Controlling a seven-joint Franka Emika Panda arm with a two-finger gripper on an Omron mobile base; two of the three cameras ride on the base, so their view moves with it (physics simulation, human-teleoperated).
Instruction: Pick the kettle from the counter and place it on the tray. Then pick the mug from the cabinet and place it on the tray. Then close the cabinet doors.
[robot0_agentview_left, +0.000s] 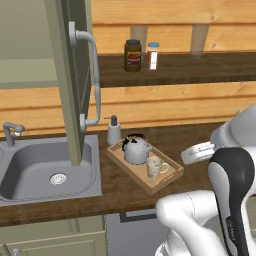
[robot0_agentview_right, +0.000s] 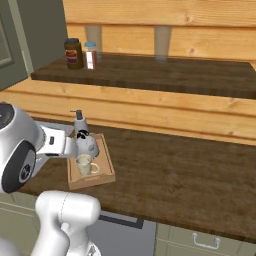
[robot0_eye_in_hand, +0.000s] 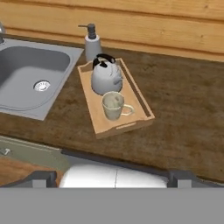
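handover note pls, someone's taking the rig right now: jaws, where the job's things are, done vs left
Gripper: jaws open, holding nothing, drawn back from the counter.
Kettle: upright on the tray, at the end nearer the soap dispenser.
Mug: upright on the tray too, beside the kettle, handle pointing away from the sink.
Cabinet door: one door open, swung out over the sink edge, bar handle facing the arm.
Done: kettle and mug both placed.
Left: close the cabinet doors. The state of the second door cannot be judged from these views.
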